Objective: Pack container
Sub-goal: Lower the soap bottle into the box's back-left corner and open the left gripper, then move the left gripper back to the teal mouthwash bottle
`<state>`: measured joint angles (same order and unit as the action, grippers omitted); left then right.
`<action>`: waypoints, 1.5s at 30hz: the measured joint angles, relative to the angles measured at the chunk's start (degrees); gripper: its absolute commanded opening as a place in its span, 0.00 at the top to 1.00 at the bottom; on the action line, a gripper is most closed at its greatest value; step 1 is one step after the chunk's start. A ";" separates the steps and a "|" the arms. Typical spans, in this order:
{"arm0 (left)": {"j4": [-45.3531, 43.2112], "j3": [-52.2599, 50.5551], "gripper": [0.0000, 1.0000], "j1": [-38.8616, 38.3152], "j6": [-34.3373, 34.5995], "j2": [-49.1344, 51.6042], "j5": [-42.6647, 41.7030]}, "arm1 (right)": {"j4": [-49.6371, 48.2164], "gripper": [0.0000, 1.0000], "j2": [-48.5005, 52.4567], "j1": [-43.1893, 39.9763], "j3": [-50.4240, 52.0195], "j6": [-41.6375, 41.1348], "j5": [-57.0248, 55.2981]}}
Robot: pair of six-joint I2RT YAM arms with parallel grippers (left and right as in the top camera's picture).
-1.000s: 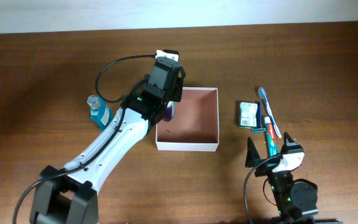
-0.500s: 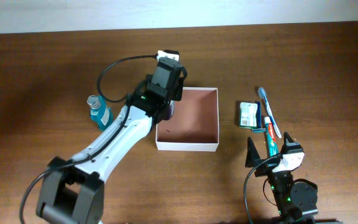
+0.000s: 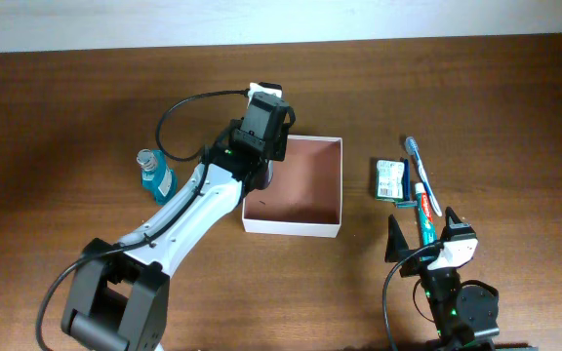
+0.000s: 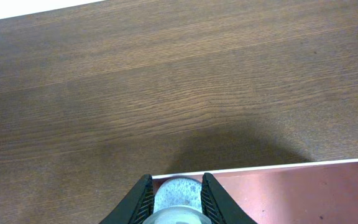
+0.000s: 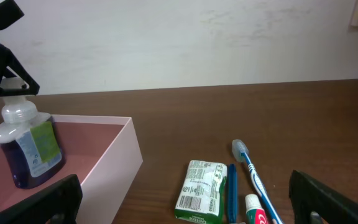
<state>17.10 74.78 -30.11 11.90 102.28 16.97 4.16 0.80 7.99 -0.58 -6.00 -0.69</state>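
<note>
- The brown worktop (image 3: pixel 66 97) carries the container (image 3: pixel 310 185), which lies open-topped and flat.
- Our left claw (image 4: pixel 175 183) is closed narrowly on a white-capped bottle (image 5: pixel 30 146), just inside the container's left wall.
- Our right claw (image 3: pixel 423 234) gapes wide, holding nothing, off the container's near right corner.
- A green-and-white packet (image 3: pixel 390 179) lies right of the container.

Lighting is even, diffuse and moderately bright. A soft, broad shadow lies on the wooden table (image 4: pixel 229 146). The overhead view is sharp; the right wrist view is softer at its near corners.
</note>
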 measured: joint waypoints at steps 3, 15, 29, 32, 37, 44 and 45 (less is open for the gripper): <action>0.48 0.00 0.65 0.00 0.00 0.00 0.02 | 0.00 0.02 0.00 0.00 0.00 0.02 0.00; 2.82 0.02 0.44 0.00 0.59 0.00 0.28 | 0.00 0.02 0.00 0.00 0.00 -0.02 -0.02; 11.32 0.02 0.30 0.00 0.76 -13.44 -2.03 | 0.00 0.02 0.00 0.00 0.00 0.02 -0.02; 13.00 0.02 0.28 0.00 0.76 -17.53 -4.55 | 0.00 0.02 0.00 0.00 0.00 -0.02 -0.02; 21.27 0.15 0.25 0.33 0.72 -22.58 -6.40 | 0.00 0.02 0.00 0.00 0.00 -0.02 -0.02; 30.32 0.17 0.18 8.37 0.59 -25.92 -6.93 | 0.00 0.02 0.00 0.00 0.00 0.00 -0.02; 31.08 0.17 0.17 9.90 0.48 -26.01 -6.95 | 0.00 0.02 0.00 0.00 0.00 -0.04 -0.02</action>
<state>48.18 74.96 -20.21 12.38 76.27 10.02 4.16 0.80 7.99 -0.58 -6.04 -0.71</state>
